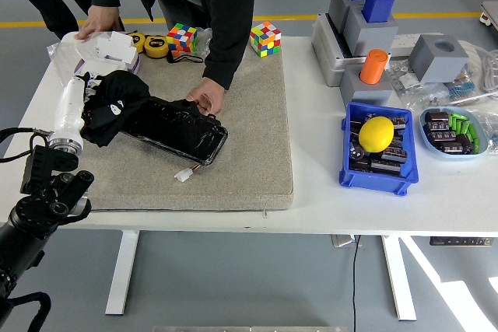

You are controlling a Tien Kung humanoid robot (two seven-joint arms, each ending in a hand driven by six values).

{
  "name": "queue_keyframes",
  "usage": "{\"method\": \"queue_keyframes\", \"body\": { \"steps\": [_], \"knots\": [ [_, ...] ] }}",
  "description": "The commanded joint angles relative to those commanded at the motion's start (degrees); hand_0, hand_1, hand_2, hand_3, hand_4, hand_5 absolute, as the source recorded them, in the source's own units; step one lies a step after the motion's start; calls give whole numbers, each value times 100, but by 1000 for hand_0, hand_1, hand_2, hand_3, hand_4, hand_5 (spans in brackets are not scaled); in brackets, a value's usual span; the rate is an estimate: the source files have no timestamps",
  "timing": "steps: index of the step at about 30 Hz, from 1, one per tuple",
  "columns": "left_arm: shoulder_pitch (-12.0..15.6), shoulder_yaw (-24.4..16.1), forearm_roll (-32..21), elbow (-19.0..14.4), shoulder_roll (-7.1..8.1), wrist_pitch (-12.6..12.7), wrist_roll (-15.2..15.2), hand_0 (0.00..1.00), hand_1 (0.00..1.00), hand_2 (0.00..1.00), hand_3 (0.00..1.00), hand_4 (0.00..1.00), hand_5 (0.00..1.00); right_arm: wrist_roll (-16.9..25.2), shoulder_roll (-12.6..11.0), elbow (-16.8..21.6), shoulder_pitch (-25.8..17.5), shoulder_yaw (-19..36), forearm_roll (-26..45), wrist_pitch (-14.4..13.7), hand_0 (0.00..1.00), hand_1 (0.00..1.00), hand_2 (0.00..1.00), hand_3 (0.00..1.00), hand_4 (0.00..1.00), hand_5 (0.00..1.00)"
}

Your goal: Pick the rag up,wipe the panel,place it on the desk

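Rag [113,103] in hand, the left robot hand [92,106] presses the black cloth onto the left end of the dark glossy panel [177,128], its fingers clenched into the bunched fabric; the white forearm [67,114] runs back toward the picture's lower left, where the black arm joints sit off the desk's [327,192] near edge. The panel lies at a slant on a grey felt mat [249,145] that covers the left half of the white desk, and a small white connector [184,175] rests on the mat just beside its near edge. From the far side, a person in a dark sleeve holds a hand [206,99] on the panel's far edge, apparently touching it, though the contact is hard to make out; the person's other hand [99,19] rests on a white box [101,50] at the desk's far left corner. Two colour cubes [265,38] stand at the mat's far edge. To the right sit grey and blue blocks [366,5], an orange cylinder [373,66], and a blue bin [377,149] holding a yellow lemon [376,133].
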Motion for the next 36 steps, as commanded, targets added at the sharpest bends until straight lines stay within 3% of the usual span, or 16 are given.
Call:
{"method": "queue_keyframes", "body": {
  "steps": [8, 29, 36],
  "knots": [
    [170, 483, -161, -391, 34, -7, 60, 225, 306, 363, 572, 703, 2, 0, 1, 11, -4, -24, 16, 1, 531, 554, 490, 522, 890, 346],
    [467, 2138, -527, -1930, 235, -12, 296, 221, 305, 363, 572, 704, 2, 1, -32, 50, 7, -161, 85, 5, 530, 554, 490, 522, 891, 345],
    [487, 2523, -487, -2210, 208, -54, 423, 220, 304, 363, 571, 704, 2, 0, -37, 59, 13, -190, 104, 5, 531, 554, 490, 522, 891, 344]
  ]
}}
